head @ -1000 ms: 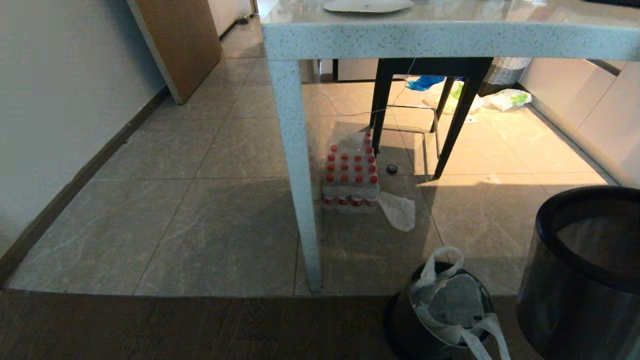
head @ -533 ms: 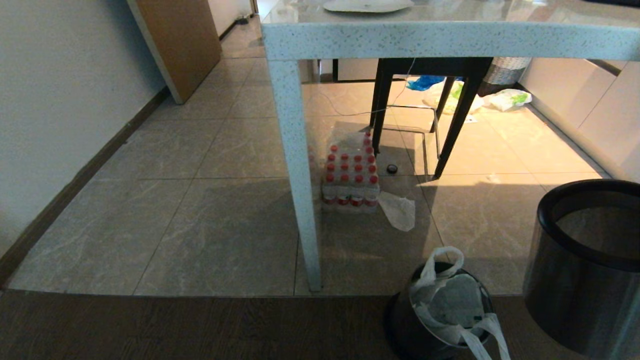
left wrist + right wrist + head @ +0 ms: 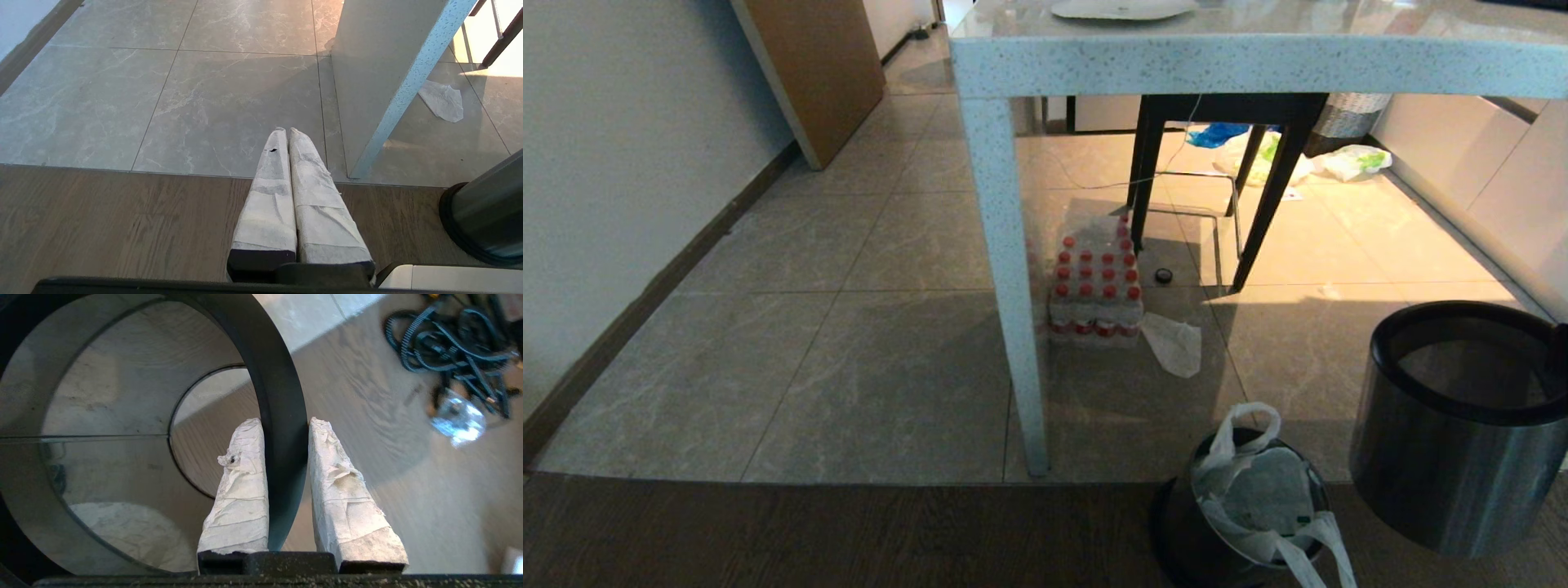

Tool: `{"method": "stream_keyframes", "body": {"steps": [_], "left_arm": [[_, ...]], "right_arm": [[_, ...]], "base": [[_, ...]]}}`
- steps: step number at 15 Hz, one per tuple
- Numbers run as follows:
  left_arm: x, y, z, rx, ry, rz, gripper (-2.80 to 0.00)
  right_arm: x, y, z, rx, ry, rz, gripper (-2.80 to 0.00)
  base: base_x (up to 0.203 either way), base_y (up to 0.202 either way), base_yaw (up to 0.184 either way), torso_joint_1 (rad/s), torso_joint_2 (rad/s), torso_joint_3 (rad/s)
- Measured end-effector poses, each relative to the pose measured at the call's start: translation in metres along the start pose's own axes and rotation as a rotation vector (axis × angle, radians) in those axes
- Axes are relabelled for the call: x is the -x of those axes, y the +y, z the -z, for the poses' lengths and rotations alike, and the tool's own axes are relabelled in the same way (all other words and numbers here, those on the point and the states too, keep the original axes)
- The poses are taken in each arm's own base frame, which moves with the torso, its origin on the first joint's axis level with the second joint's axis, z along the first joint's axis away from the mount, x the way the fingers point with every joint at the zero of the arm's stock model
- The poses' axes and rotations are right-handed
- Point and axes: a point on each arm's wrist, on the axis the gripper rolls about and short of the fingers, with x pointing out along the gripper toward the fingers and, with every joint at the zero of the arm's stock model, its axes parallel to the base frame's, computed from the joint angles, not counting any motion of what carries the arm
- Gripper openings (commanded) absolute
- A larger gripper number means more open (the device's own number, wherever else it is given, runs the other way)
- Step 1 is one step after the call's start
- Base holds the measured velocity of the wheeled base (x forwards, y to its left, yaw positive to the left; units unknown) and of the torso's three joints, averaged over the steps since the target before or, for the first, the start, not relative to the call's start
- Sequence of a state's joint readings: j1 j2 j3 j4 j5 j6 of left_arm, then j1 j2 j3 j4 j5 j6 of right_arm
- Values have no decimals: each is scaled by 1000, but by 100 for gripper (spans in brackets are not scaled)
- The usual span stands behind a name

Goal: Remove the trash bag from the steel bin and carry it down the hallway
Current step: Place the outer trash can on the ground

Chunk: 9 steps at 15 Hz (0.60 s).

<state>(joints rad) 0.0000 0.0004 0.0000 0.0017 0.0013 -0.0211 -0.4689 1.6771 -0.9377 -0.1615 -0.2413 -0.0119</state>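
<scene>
The white trash bag (image 3: 1258, 490) with loop handles sits in a dark round steel bin (image 3: 1176, 531) at the bottom of the head view; that bin's side also shows in the left wrist view (image 3: 486, 216). A second steel cylinder (image 3: 1437, 474) with a black rim hangs tilted at the right. My right gripper (image 3: 286, 422) is shut on that black rim (image 3: 282, 375), one finger inside and one outside. Floor shows through the cylinder's far end. My left gripper (image 3: 284, 130) is shut and empty, hanging over the edge between wood and tiles.
A speckled table leg (image 3: 1009, 286) stands just left of the bag. Behind it lie a pack of red-capped bottles (image 3: 1096, 286) and a flat plastic scrap (image 3: 1174, 343). Dark chair legs (image 3: 1266, 204) and other bags (image 3: 1356, 162) are farther back. Black cables (image 3: 449, 339) lie on the wood floor.
The steel cylinder in my right gripper has swung left and farther into the head view, showing its whole rim now. The bag, its bin and the left arm have not moved.
</scene>
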Motion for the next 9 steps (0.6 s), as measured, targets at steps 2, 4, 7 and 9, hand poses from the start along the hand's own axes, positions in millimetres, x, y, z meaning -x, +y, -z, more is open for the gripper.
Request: {"method": "stream_keyframes", "body": {"steps": [2,4,7,9], "left_arm": [[0,0,0,0,0,0,-280],[0,0,0,0,0,0,-280],[0,0,0,0,0,0,-280],[0,0,0,0,0,0,-280]], "right_arm": [[-21,5,4,-2,-6,-13,-280],[-42,10,8,-6,-17,-33,-280],[-77,16,17,-17,-47,-43,-280],[-100,20,23,-22,-64,-48,-280]], "base": [[0,0,0,0,0,0],[0,0,0,0,0,0],[0,0,0,0,0,0],[0,0,0,0,0,0]]}}
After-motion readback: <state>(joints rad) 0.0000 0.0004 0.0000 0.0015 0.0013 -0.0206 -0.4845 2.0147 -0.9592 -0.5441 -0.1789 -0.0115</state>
